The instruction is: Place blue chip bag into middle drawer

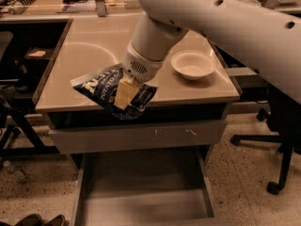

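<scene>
We are logging the gripper (123, 94) at the front edge of the table (80, 55), at the end of the white arm (211, 13). It is pinching the blue chip bag (96, 86) near the bag's middle: one pale finger (125, 91) is lying across the printed face, and the other is hidden behind the bag. The bag is hanging clear of the tabletop and tilted, its lower end overhanging the table edge in front of the closed, scratched drawer front (141, 134). The middle drawer (141, 178) is standing pulled out directly below. The white bowl (193, 64) is sitting well apart on the right of the tabletop. We are judging the bag to be light, soft and crinkly, puffed with air around fragile chips, with a film that is probably slick, so a mid-body pinch may be squashing it a little and letting it swivel. We are reckoning that a hold on the flat sealed edge would be firmer, though the present grip looks adequate for a short lowering into the drawer.
</scene>
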Robot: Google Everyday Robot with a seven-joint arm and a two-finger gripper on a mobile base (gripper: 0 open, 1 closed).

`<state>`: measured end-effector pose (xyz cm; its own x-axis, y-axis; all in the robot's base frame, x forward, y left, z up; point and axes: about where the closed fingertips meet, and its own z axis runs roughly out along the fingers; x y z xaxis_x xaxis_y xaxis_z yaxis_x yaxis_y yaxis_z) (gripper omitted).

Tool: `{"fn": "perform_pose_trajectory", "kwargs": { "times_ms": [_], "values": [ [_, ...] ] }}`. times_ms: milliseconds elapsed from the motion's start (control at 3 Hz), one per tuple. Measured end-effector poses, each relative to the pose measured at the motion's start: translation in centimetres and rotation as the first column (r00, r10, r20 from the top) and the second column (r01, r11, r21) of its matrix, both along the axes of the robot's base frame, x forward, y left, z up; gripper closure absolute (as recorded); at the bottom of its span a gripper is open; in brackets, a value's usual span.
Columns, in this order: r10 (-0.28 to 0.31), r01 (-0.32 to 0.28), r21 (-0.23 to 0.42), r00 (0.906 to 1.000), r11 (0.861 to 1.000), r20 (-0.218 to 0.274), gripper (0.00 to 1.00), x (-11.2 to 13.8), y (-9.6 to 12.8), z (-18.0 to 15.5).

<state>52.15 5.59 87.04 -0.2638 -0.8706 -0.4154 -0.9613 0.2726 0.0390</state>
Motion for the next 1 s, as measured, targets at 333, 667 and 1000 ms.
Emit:
{"fn": "perform_pose_trajectory", "kwargs": {
  "times_ms": [333, 667, 1000],
  "values": [
    [0.001, -0.001, 0.000, 1.0000, 1.000, 0.000, 1.00, 0.0, 0.0, 0.0],
    [0.003, -0.003, -0.026, 0.9996, 1.000, -0.027, 1.00, -2.0, -0.4, 0.1],
    [-0.045, 0.042, -0.042, 0.9949, 0.998, -0.090, 1.00, -6.5, -1.4, -0.5]
  ]
}}
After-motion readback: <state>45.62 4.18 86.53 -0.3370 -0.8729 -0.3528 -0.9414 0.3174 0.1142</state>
